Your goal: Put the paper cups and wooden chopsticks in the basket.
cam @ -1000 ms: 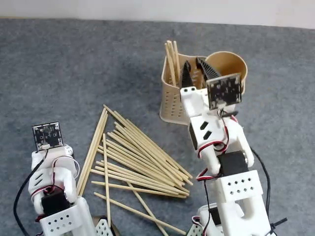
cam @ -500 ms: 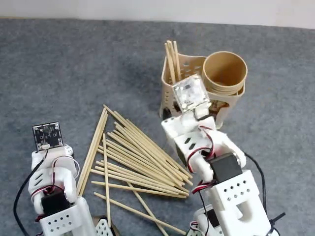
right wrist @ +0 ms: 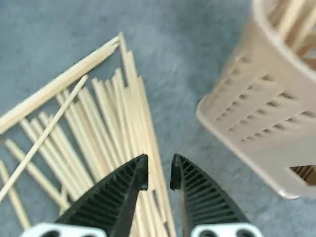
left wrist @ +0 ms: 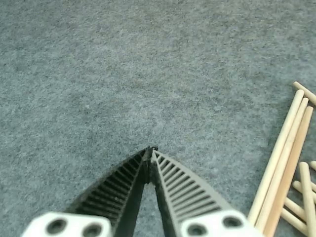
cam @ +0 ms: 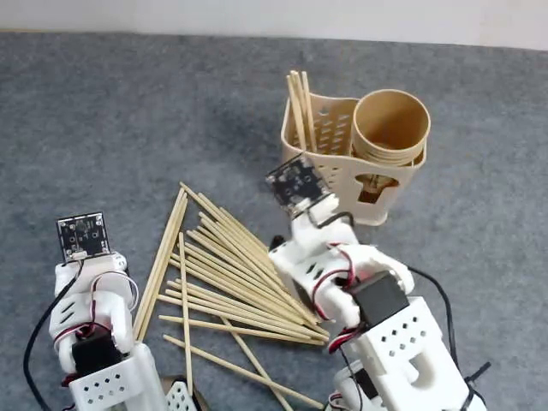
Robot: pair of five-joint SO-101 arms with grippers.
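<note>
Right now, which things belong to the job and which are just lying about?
Job: beige slotted plastic basket; brown paper cups stacked inside it; pale wooden chopsticks, a few upright in the basket, most piled loose outside it.
Just there: grey fabric mat.

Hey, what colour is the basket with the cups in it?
The basket is plain beige with slotted walls. The high view shows it best.
</note>
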